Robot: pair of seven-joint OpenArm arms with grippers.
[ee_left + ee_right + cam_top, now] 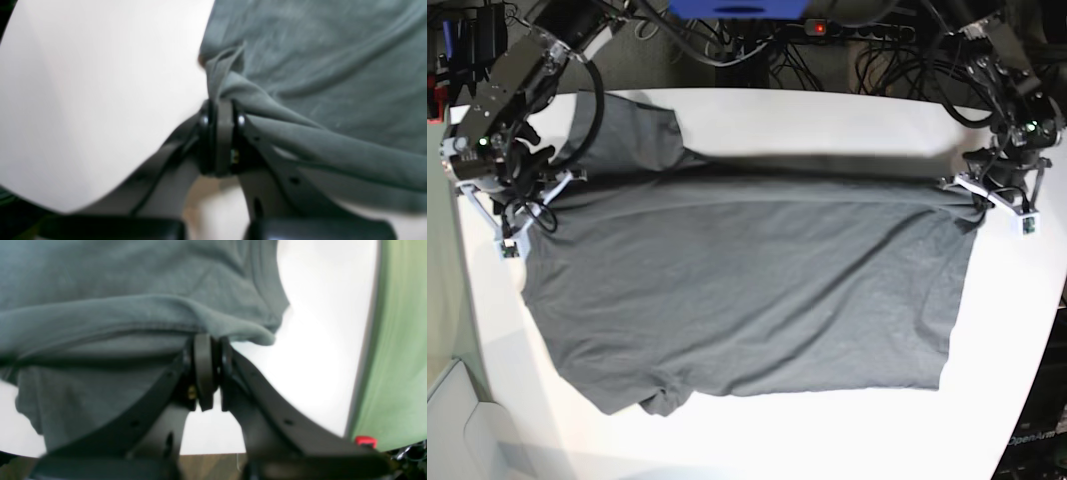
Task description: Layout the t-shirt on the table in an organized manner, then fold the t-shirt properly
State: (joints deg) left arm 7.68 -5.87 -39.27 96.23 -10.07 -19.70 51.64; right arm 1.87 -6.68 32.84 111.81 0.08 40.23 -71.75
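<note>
Grippers pinching t-shirt (pixel 747 290), left gripper (pixel 222 101) and right gripper (pixel 206 338) clamped on its edge

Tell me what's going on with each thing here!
shirt: spread out, far edge pulled tight between both tools, not folded yet.
left tool: shut on a bunched corner of the shirt.
right tool: shut on the shirt's edge.
table: white, shirt lying on it.

Grey t-shirt (pixel 747 290) seemingly stretched, white table (pixel 827 430)
</note>
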